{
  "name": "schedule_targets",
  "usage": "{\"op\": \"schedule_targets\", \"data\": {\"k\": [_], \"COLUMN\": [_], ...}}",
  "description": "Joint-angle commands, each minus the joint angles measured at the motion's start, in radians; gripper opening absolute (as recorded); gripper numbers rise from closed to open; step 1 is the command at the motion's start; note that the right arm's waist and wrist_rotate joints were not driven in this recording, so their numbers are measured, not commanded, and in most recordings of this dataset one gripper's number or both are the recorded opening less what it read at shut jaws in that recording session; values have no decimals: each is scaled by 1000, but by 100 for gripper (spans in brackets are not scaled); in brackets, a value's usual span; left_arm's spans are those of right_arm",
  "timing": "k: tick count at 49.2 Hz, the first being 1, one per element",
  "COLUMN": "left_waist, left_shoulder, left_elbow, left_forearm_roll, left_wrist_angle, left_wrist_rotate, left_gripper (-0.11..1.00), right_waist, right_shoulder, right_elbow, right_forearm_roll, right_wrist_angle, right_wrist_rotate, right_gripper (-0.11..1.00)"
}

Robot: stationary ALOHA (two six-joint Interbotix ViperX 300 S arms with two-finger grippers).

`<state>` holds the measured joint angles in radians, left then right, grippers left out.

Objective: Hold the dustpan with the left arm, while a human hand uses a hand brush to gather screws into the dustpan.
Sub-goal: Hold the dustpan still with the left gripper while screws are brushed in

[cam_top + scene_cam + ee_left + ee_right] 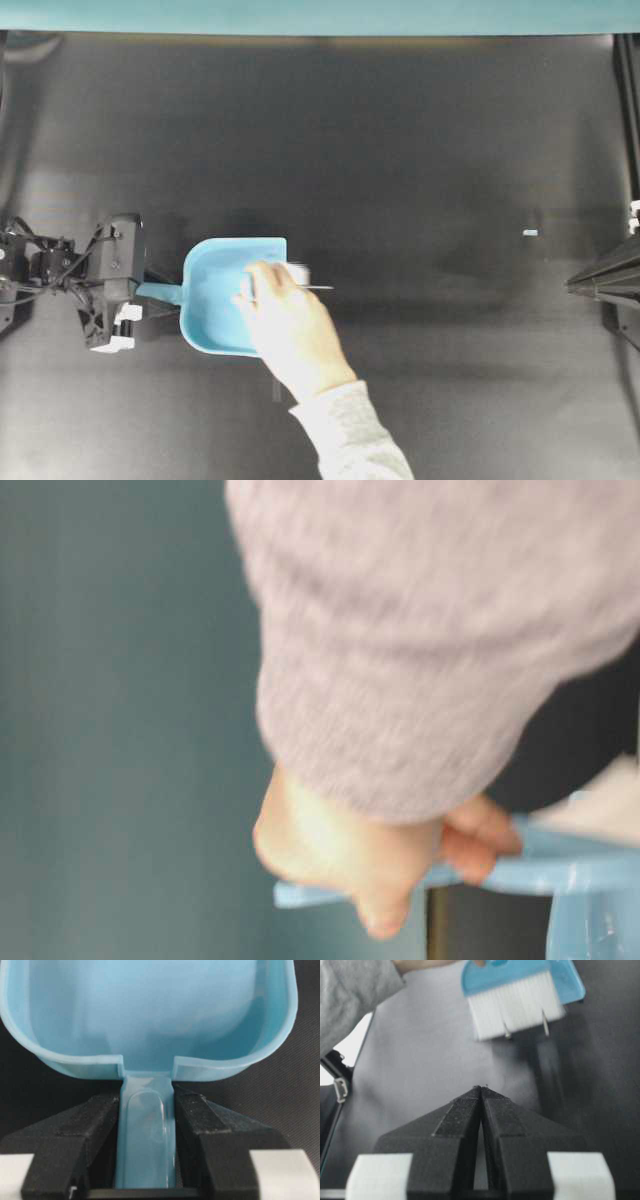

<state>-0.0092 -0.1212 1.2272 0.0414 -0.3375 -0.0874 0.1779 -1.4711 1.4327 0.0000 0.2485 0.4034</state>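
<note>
The black left gripper [146, 1125] with white plastic clips has its jaws clamped on the short flat handle of the light blue plastic scoop-shaped dustpan [215, 300], which lies left of centre on the black table [420, 180]. A bare hand [290, 330] in a grey-white sleeve holds a light blue white-bristled brush [517, 997] at the pan's open mouth, with 2 thin silvery screws [545, 1025] at the bristles. The black right gripper [481, 1091] sits well apart, jaws together.

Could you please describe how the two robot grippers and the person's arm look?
The left gripper has black, pointed, rough-surfaced jaws, white plastic blocks behind them and thin black cables. The right gripper has similar black jaws and white blocks. The person's hand is bare and pale, with a light grey knitted sleeve.
</note>
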Motion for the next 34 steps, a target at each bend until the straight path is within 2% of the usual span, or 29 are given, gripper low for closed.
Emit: {"op": "schedule_targets", "data": {"k": [1, 34], "left_waist": [5, 5], "left_shoulder": [9, 37], "left_elbow": [-8, 15], "left_forearm_roll": [3, 3], "left_wrist_angle": [-14, -94], "left_wrist_rotate": [2, -5], "left_gripper": [29, 29], "right_waist": [0, 0], "right_shoulder": [5, 5], "right_elbow": [-6, -6], "right_forearm_roll": [-3, -3], "right_wrist_angle": [-9, -9], "right_wrist_rotate": [0, 2], "right_gripper": [0, 0]}}
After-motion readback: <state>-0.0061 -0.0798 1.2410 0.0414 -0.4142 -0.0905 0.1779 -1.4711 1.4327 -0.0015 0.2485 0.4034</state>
